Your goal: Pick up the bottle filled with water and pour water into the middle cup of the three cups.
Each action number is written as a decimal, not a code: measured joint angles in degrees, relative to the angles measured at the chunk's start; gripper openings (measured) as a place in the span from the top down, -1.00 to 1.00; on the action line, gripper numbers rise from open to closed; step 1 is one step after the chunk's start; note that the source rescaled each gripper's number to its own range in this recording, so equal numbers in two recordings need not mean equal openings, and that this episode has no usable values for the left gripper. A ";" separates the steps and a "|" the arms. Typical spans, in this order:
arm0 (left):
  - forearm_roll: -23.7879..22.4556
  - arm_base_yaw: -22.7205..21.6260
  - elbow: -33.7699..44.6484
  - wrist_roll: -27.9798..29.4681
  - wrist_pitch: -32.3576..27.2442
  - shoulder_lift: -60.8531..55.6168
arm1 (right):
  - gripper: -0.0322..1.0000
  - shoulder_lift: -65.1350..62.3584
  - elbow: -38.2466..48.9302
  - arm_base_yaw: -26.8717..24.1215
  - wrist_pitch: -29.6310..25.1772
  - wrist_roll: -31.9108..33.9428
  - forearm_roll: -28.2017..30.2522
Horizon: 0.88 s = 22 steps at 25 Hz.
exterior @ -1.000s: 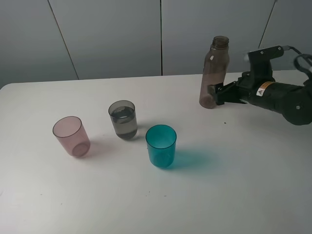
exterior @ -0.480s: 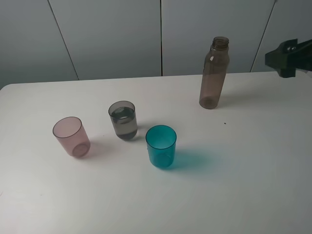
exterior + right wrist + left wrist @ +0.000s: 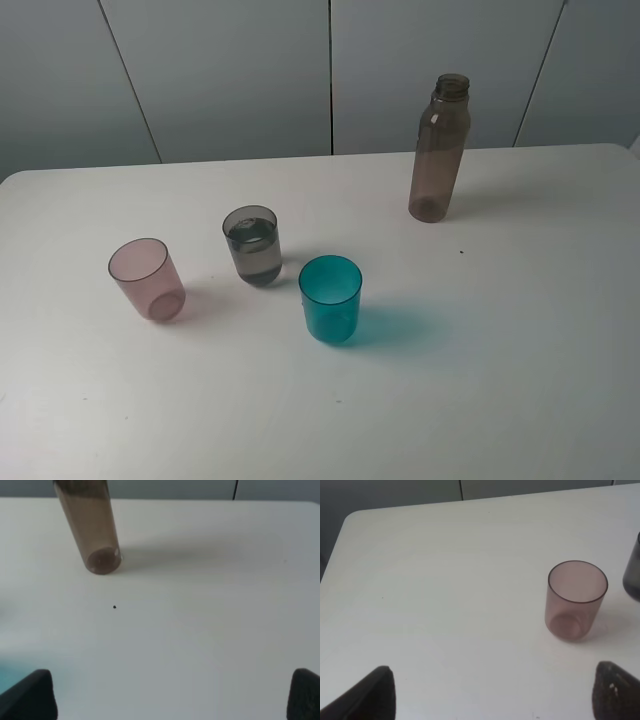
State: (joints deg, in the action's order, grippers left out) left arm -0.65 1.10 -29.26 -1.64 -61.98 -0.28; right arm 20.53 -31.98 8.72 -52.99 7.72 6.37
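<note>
The smoky brown bottle (image 3: 438, 150) stands upright and alone at the table's back right, with nothing holding it. The three cups stand in a slanted row: pink (image 3: 147, 280) at the left, the smoky grey middle cup (image 3: 252, 245) with water in it, and teal (image 3: 331, 299) nearer the front. Neither arm shows in the exterior view. The left gripper (image 3: 492, 700) is open, with the pink cup (image 3: 576, 600) ahead of it. In the right wrist view the right gripper (image 3: 167, 700) is open and empty, well back from the bottle (image 3: 90, 530).
The white table (image 3: 500, 350) ends at a grey panelled wall behind. A small dark speck (image 3: 461, 252) lies on the table in front of the bottle. The grey cup's edge (image 3: 632, 572) shows at the side of the left wrist view.
The right arm was beside the bottle's lower part a second ago. It has since pulled back to the right and left the exterior view. The bottle and cups have not moved.
</note>
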 joint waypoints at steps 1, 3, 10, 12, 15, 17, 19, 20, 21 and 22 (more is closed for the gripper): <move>0.00 0.00 0.00 0.00 0.00 0.00 | -0.99 -1.57 0.71 0.00 -1.48 0.00 -0.55; 0.00 0.00 0.00 0.00 0.00 0.00 | -0.99 -4.04 1.39 0.00 -3.55 -0.20 -1.61; 0.00 0.00 0.00 0.00 0.00 0.00 | -0.99 -6.80 1.94 0.00 -9.18 -2.10 -2.66; 0.00 0.00 0.00 0.00 0.00 0.00 | -0.99 -6.80 2.56 0.00 -9.43 -2.51 -2.76; 0.00 0.00 0.00 0.00 0.00 0.00 | -0.99 -6.80 2.56 0.00 -9.51 -2.76 -2.76; 0.00 0.00 0.00 0.00 0.00 0.00 | -0.99 -6.80 2.56 0.00 -9.51 -2.76 -2.76; 0.00 0.00 0.00 0.00 0.00 0.00 | -0.99 -6.80 2.56 0.00 -9.51 -2.76 -2.76; 0.00 0.00 0.00 0.00 0.00 0.00 | -0.99 -6.80 2.56 0.00 -9.51 -2.76 -2.76; 0.00 0.00 0.00 0.00 0.00 0.00 | -0.99 -6.80 2.56 0.00 -9.51 -2.76 -2.76; 0.00 0.00 0.00 0.00 0.00 0.00 | -0.99 -6.80 2.56 0.00 -9.51 -2.76 -2.76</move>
State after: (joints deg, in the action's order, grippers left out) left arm -0.65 1.10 -29.26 -1.64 -61.98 -0.28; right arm 13.73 -29.42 8.72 -62.50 4.96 3.62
